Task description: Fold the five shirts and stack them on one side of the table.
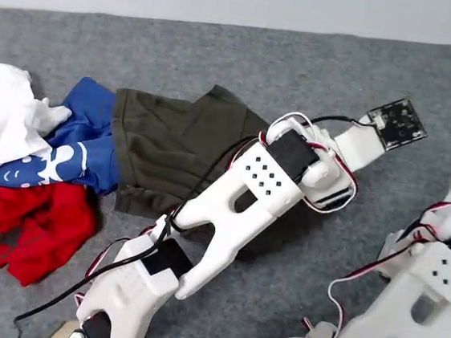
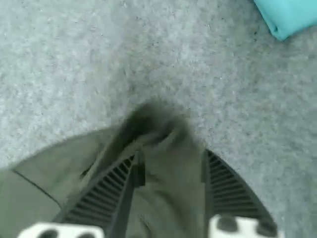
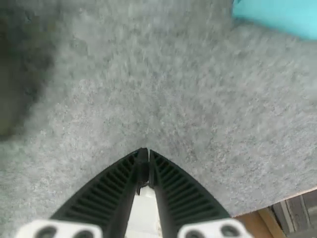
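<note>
In the high view an olive shirt [image 1: 171, 147] lies spread in the middle of the grey table. Left of it are a white shirt [image 1: 1, 113], a blue printed shirt [image 1: 84, 134] and a red shirt [image 1: 30, 221], all crumpled together. My left arm [image 1: 264, 181] stretches across the olive shirt's right edge. My left gripper [image 2: 171, 153] is half open around a bunched fold of the olive shirt [image 2: 158, 129], lifted over the mat. My right gripper [image 3: 145, 151] is shut with nothing in it, just above bare mat. A teal shirt [image 3: 282, 15] lies beyond it.
The grey mat [image 1: 300, 72] covers the table, bare along the back and between the arms. The right arm [image 1: 432, 279] stands at the right edge. A corner of the teal shirt [image 2: 290, 15] lies ahead of the left gripper. The table's edge [image 3: 277, 218] runs close to the right gripper.
</note>
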